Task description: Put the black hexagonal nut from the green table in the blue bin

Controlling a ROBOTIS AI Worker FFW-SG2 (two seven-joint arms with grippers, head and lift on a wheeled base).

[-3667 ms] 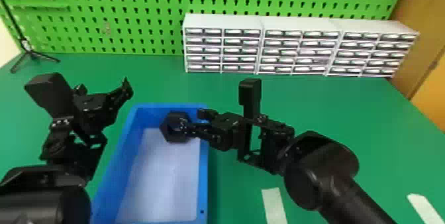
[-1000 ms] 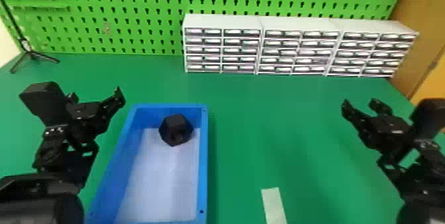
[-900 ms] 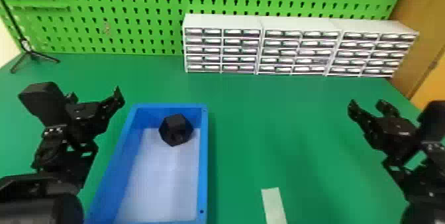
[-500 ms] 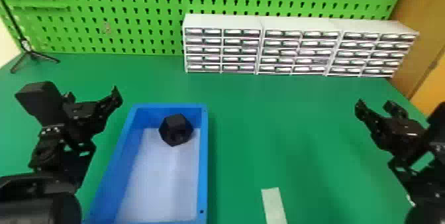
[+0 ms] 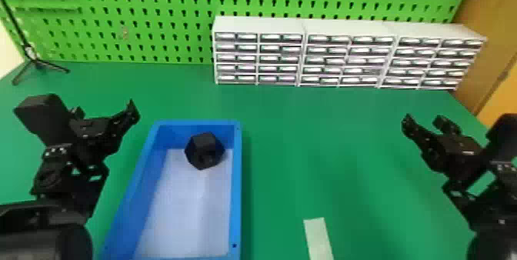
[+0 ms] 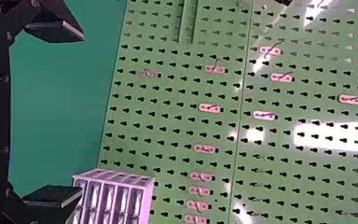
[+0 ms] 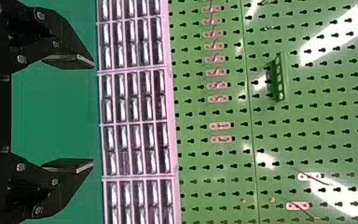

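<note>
The black hexagonal nut [image 5: 204,150] lies inside the blue bin [image 5: 237,201], near its far end, on the pale bottom. To the left of the bin, above the green table [image 5: 307,155], is my left gripper [image 5: 105,111]; in the left wrist view the left gripper [image 6: 56,114] is open with nothing between its fingers. Far off to the right of the bin stands my right gripper [image 5: 427,122]. Seen from its wrist, the right gripper [image 7: 70,113] is open too, its fingers wide apart and holding nothing.
White drawer cabinets [image 5: 346,55] stand along the back of the table before a green pegboard [image 5: 154,20]. A black tripod [image 5: 34,61] is at the back left. A pale tape strip [image 5: 318,238] lies right of the bin.
The right gripper was over the bin at the nut; it has since let go and withdrawn far to the right. The nut stays in the bin. The left arm has shifted slightly left.
</note>
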